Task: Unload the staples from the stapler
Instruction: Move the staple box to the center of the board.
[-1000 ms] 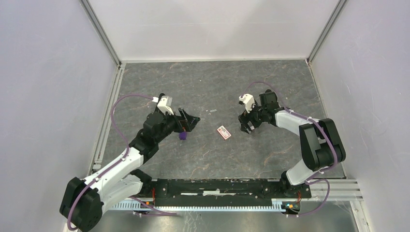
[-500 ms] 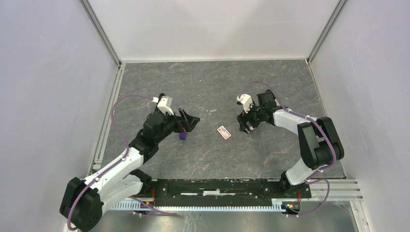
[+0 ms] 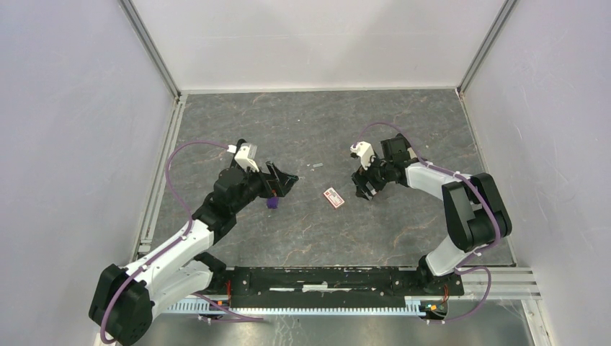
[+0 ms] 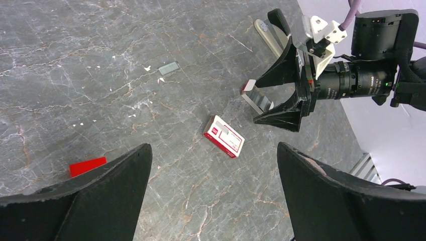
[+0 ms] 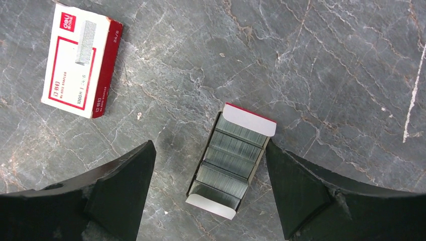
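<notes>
Over the last second the right hand [image 5: 210, 150] has shifted a touch toward the left of the overhead frame and its jaws have narrowed a little. It is not gripping anything yet. In its own wrist view the jaws straddle an open tray of staples [image 5: 231, 160]. The right-side fingertip [image 5: 274, 150] sits just beside the tray's upper right corner, possibly touching it. The other fingertip is clearly apart from the tray. So the hand is released but closing in, most likely the start of a pinch on the tray. The left hand [image 4: 214, 148] is spread wide with nothing in it, and it has held its pose at left of centre in the overhead view, next to the red-and-purple block [image 3: 272, 203]. The stapler [image 4: 266, 35] lies on the tabletop [image 3: 302, 238] at the top right of the left wrist frame, behind the right hand. Its black bar and beige rail are splayed apart and neither hand touches it. In the overhead view the right arm covers it. The loose staple strip [image 4: 168, 68] lies flat at upper centre of that frame, well apart from the stapler, so the unload itself looks done or nearly done. The closed red-and-white staple box [image 5: 81, 59] sits at the upper left of the right wrist frame, apart from the tray. The right hand's current move is on the spare tray, not on the task's own parts. The risk is that an off-centre pinch skews or tips the tray and spills the refills.
</notes>
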Controlling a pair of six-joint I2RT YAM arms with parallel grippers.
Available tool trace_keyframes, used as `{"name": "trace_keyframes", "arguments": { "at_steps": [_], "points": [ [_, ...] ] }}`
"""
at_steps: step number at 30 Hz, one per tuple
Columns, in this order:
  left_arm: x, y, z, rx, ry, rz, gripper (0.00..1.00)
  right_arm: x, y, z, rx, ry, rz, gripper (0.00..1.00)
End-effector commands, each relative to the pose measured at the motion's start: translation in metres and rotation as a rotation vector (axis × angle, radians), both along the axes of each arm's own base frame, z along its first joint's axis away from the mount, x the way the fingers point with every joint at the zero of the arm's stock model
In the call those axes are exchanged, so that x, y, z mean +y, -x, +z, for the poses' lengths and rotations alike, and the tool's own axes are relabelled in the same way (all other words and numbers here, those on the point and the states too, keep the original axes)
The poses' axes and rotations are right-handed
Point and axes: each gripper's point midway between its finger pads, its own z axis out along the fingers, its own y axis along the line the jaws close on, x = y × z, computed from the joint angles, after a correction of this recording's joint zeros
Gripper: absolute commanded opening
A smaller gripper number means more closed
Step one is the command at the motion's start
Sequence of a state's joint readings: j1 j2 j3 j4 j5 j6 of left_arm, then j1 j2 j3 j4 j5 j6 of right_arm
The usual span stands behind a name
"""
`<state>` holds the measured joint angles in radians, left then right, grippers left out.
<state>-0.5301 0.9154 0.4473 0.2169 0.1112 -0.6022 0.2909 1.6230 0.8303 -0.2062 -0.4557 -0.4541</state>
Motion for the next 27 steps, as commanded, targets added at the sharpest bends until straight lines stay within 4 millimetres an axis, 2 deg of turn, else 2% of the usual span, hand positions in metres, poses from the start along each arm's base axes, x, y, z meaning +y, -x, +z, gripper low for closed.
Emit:
{"name": "trace_keyframes", "arguments": {
  "at_steps": [1, 18, 24, 27],
  "points": [
    [-0.003, 0.001, 0.010, -0.035, 0.011, -0.020, 1.00, 0.011, -0.008, 0.010, -0.029, -0.025, 0.040, 0.87],
    [-0.005, 0.004, 0.013, -0.046, 0.017, -0.040, 1.00, 0.024, 0.007, 0.013, -0.003, -0.055, 0.160, 0.86],
    [-0.006, 0.006, 0.014, -0.047, 0.022, -0.050, 1.00, 0.025, 0.006, 0.019, -0.014, -0.064, 0.168, 0.87],
    [-0.008, 0.006, 0.015, -0.049, 0.025, -0.059, 1.00, 0.026, 0.003, 0.028, -0.043, -0.068, 0.169, 0.88]
  ]
}}
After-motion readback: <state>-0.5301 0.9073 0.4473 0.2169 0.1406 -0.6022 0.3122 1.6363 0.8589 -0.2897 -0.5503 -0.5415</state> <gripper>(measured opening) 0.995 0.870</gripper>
